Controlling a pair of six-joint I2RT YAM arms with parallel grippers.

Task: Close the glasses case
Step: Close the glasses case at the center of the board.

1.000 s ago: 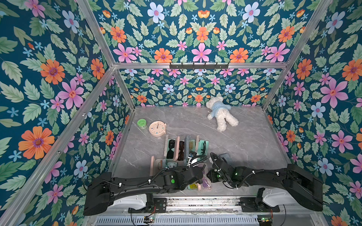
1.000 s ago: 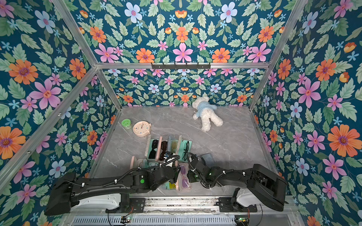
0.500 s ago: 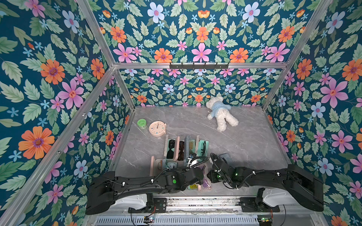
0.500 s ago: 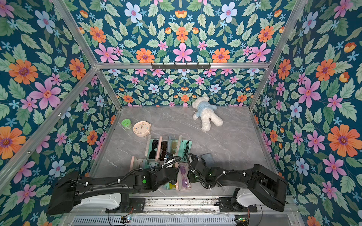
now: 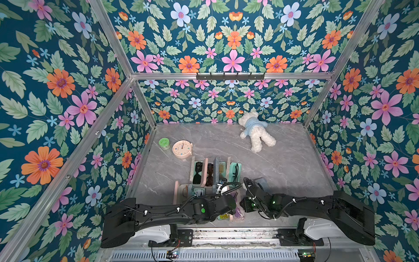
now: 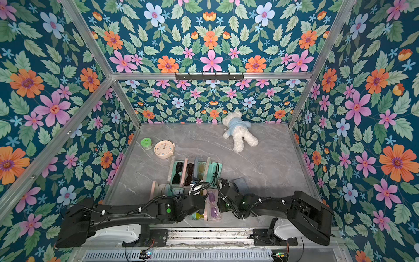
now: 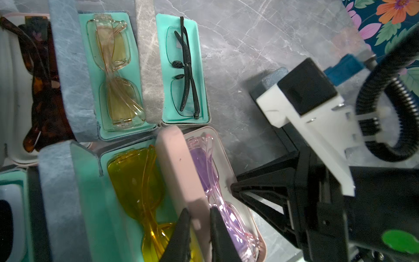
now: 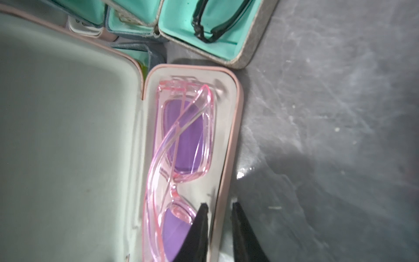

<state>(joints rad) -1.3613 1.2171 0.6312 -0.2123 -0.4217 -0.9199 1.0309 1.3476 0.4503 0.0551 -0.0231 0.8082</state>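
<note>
At the near edge of the table (image 5: 283,163), about mid-width, lies the pink case (image 8: 238,106), its lid (image 7: 179,172) standing nearly upright along the left side. Folded in the base lie pink glasses (image 8: 188,136) with purple lenses. The left gripper (image 7: 200,211) is clenched on the lid's top edge, a finger on each face. The right gripper (image 8: 219,205) grasps the base's right wall, one finger inside beside the glasses, the other outside over the table. Just left of the pink case a teal-lined case holds yellow glasses (image 7: 136,181); the cases further left are mostly hidden under the left arm. Beyond these stands a row of four cases with lids up: from the right they hold black-framed glasses (image 7: 186,68), pale yellow glasses (image 7: 113,68), tortoiseshell glasses (image 7: 45,90) and dark glasses (image 5: 198,172). A closed grey case (image 6: 240,181) lies right of that row, just past the right arm. Farther off on the left sit a clock (image 5: 182,149) and a green jar (image 5: 164,143), side by side. A teddy bear (image 5: 256,131) lies by the far wall
</note>
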